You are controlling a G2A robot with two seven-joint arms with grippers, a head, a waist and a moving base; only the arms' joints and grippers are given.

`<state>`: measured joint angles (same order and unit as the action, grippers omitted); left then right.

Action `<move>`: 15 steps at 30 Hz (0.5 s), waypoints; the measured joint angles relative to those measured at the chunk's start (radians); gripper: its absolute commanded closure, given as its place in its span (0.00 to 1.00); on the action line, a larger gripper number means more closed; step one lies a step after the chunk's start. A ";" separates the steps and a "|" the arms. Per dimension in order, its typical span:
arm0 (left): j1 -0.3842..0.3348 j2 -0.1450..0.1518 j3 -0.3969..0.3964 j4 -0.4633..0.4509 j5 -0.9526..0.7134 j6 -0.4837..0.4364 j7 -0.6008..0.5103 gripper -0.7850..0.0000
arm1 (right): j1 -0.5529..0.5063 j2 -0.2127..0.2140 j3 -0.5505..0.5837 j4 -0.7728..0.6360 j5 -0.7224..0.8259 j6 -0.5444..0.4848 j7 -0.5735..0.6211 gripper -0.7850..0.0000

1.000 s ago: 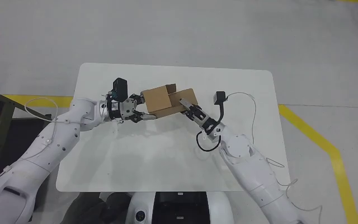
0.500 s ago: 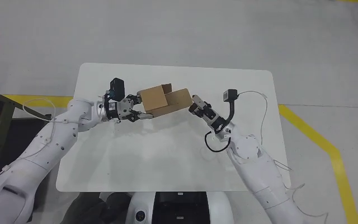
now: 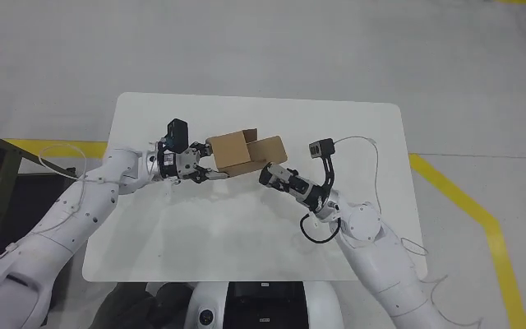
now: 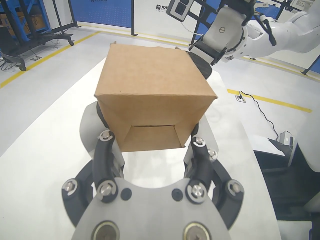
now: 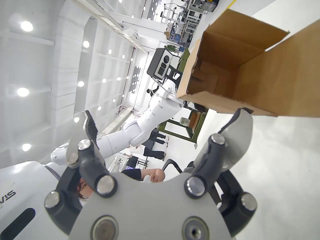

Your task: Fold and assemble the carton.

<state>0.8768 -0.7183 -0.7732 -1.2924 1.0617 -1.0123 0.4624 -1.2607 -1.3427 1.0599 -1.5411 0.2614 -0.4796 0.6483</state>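
Observation:
The brown carton (image 3: 244,151) is held above the white table (image 3: 230,238), lying on its side. My left gripper (image 3: 201,161) is shut on its closed end, one finger on each side wall (image 4: 86,123). In the left wrist view the carton (image 4: 152,96) shows its folded bottom with a tucked flap. The open end faces my right gripper (image 3: 269,176), which stands open just by the carton's near edge. In the right wrist view the carton (image 5: 252,76) shows its hollow inside and raised flaps, while the right gripper (image 5: 162,123) holds nothing.
A thin white cable (image 3: 371,152) loops over the table's right part. The table's front half (image 3: 205,247) is bare. A yellow line (image 3: 460,193) runs on the floor past the right edge.
The right gripper let go of the carton's right end, drew away to the right, then came back higher, near the carton's front edge. The left gripper kept its hold; the carton shifted slightly.

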 measured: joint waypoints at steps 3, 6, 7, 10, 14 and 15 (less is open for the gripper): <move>0.010 0.005 0.002 -0.013 0.017 0.000 0.011 0.26 | 0.007 0.001 0.005 0.003 0.000 -0.007 -0.006 0.00; 0.020 0.014 0.009 -0.030 0.044 0.000 0.018 0.24 | 0.008 0.002 0.009 -0.004 0.007 -0.011 0.004 0.00; 0.022 0.017 0.011 -0.035 0.052 0.000 0.020 0.24 | 0.008 0.003 0.008 -0.006 0.012 -0.012 0.010 0.00; 0.028 0.026 0.018 -0.049 0.068 0.000 0.034 0.24 | 0.013 0.003 0.001 -0.010 0.026 -0.013 0.028 0.00; 0.029 0.038 0.032 -0.065 0.060 0.000 0.058 0.25 | 0.027 -0.001 -0.026 -0.005 0.051 -0.012 0.052 0.00; 0.028 0.040 0.036 -0.070 0.058 0.000 0.064 0.26 | 0.030 -0.002 -0.032 -0.002 0.057 -0.013 0.058 0.00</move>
<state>0.9051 -0.6778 -0.7374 -1.3620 1.1194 -1.0123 0.5263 -1.2307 -1.3446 1.0281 -1.5426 0.3189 -0.4925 0.7066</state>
